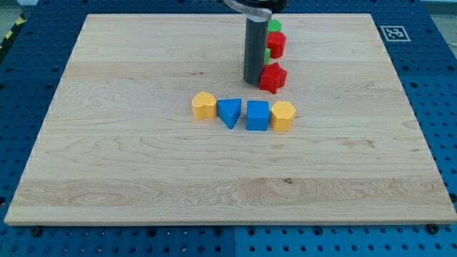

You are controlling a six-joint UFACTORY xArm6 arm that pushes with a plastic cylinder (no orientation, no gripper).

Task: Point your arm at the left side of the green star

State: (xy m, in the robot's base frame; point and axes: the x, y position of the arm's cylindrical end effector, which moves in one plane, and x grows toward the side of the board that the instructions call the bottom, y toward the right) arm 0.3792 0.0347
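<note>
My tip (254, 81) is resting on the table (107, 157), touching the red star (273, 77); the tool has no jaws. The green star (268, 53) is sitting just beyond, mostly hidden behind the rod. The approach appears nearly done; the next move is calling for a short advance along its left side.

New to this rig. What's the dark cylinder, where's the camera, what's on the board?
One camera looks down at a wooden board; its mounting is not on record. The dark cylinder is the arm's rod; it holds nothing. My tip rests just left of a red star. Above, toward the view's top: a red cylinder, and green blocks mostly hidden behind the rod, shapes unclear. Below runs a row: yellow block, blue triangle, blue cube, yellow block.
</note>
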